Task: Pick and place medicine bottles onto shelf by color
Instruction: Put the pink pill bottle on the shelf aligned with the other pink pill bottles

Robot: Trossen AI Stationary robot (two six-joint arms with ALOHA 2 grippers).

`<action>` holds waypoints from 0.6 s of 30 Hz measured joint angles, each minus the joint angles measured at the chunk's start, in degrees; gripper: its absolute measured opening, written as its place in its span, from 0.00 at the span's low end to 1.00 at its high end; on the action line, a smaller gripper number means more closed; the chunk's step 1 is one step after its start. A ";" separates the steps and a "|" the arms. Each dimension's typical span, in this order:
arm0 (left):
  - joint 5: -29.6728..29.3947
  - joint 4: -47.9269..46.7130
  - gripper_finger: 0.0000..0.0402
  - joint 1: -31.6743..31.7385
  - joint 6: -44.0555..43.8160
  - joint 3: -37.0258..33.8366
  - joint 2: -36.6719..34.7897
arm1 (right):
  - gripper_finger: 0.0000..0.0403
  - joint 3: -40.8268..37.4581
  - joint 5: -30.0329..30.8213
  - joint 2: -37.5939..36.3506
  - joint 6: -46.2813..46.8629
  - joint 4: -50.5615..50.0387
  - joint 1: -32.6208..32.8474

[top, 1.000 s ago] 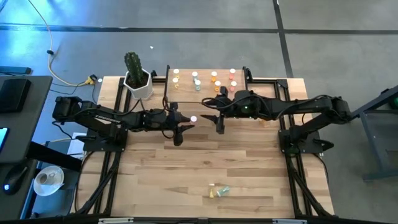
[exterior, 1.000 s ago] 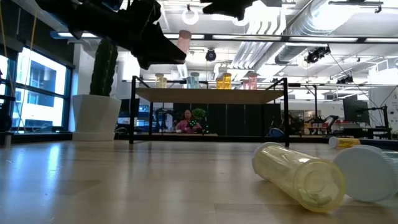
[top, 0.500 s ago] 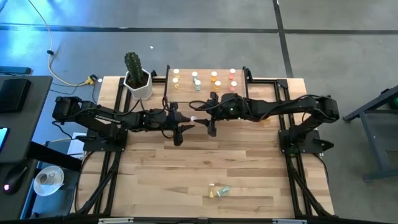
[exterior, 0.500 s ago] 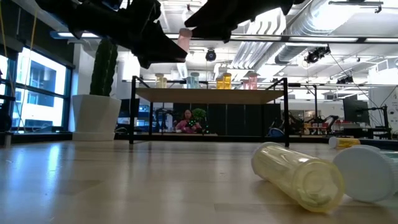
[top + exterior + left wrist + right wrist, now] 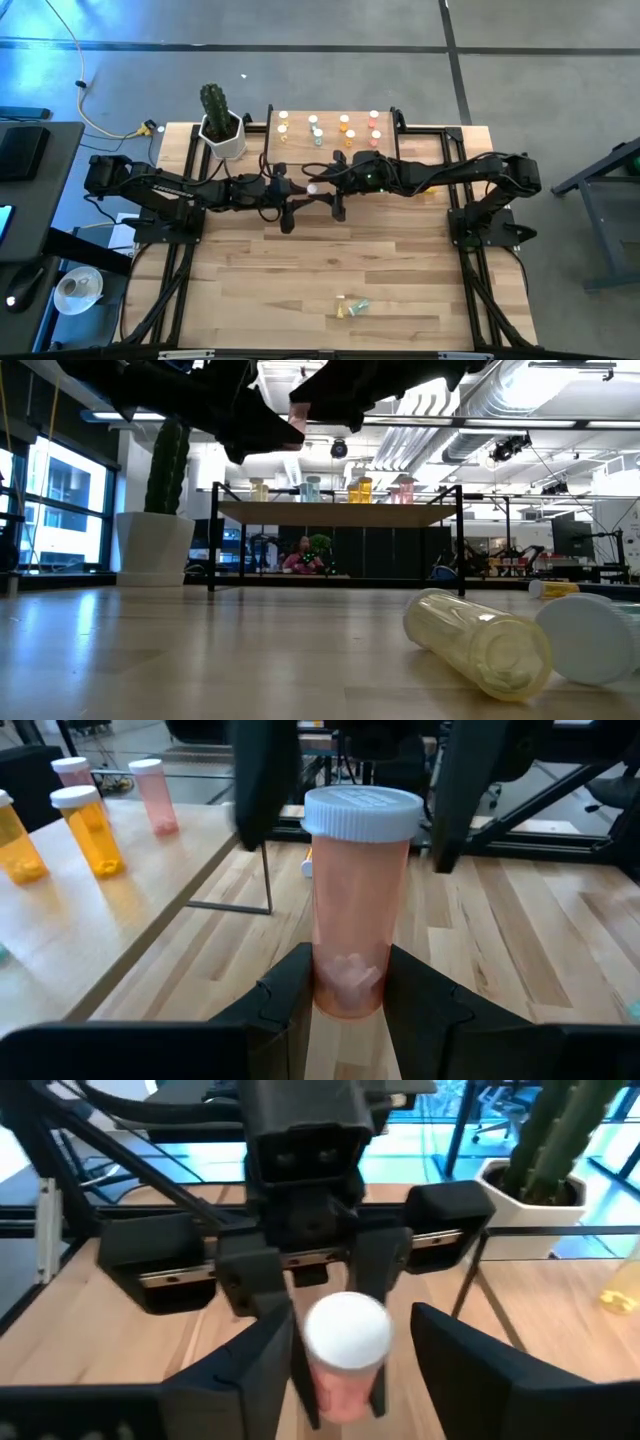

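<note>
A pink medicine bottle (image 5: 355,900) with a white cap (image 5: 345,1330) stands upright in the air over the table's middle, in front of the shelf (image 5: 330,135). My left gripper (image 5: 348,988), reaching in from the table's left, is shut on it. My right gripper (image 5: 352,1342) comes from the table's right, open. Its two fingers (image 5: 265,790) flank the bottle's cap end with a narrow gap on each side. Several yellow, green, orange and pink bottles (image 5: 345,125) stand on the shelf's board (image 5: 340,512). My left gripper pinches the bottle's lower body (image 5: 348,995) between its two fingers. The fingers come nearly level from the table's left. The bottle stands upright in the hold, cap up, lifted clear of the table.
A cactus in a white pot (image 5: 222,135) stands left of the shelf. A yellow bottle (image 5: 480,642) and a green one (image 5: 360,304) lie near the table's front edge. Another small bottle (image 5: 424,196) lies under my right arm.
My right gripper has gone down and toward the table's left, up to the pink bottle, and now has its fingers on either side of the cap. My left gripper has kept the bottle upright in the same place.
</note>
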 joint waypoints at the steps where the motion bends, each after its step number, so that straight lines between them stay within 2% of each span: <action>1: -0.34 -0.08 0.23 0.00 0.00 0.00 0.00 | 0.47 0.00 -0.56 0.00 0.00 -0.04 0.00; 10: -1.10 -0.11 0.23 0.02 0.00 0.00 0.00 | 0.26 0.00 -0.84 0.00 0.42 -0.11 -0.68; 18: -1.24 -0.11 0.25 0.08 -0.07 -0.01 0.00 | 0.25 0.00 -1.00 0.00 0.87 -0.13 -1.11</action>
